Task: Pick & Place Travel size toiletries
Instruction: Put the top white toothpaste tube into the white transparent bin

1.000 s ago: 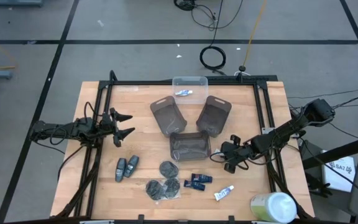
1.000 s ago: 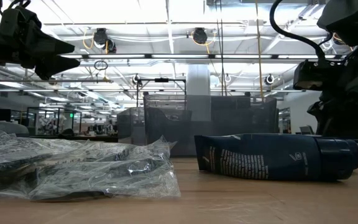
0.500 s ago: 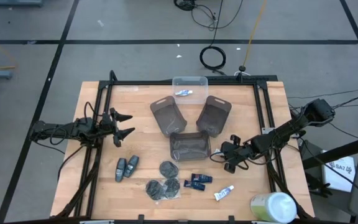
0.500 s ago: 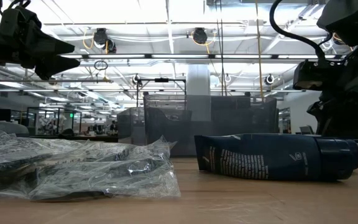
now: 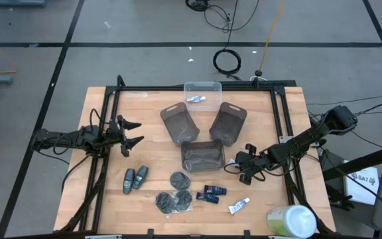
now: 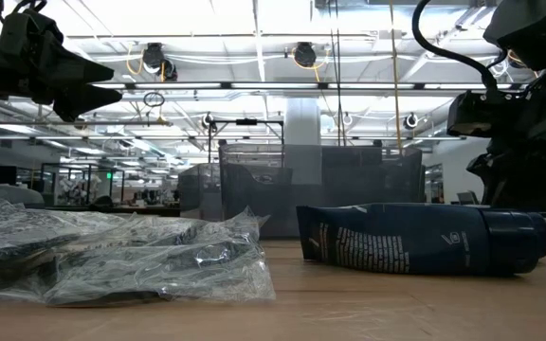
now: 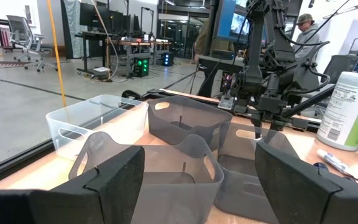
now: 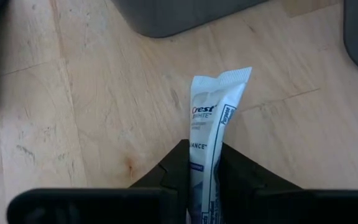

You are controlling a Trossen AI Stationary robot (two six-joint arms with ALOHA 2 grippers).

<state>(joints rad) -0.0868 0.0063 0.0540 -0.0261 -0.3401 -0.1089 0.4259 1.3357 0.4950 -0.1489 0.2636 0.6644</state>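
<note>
Nothing had shifted over the last second. The right pincer (image 8: 204,163) stayed clenched on a white Crest toothpaste tube (image 8: 211,127), resting on the wooden counter (image 5: 151,153) just beside the smoky-grey plastic tray (image 5: 203,157); placement probably remained. The left pincer (image 5: 132,133) waited, released.

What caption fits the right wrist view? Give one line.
Right gripper shut on a white Crest toothpaste tube on the wooden table.
</note>
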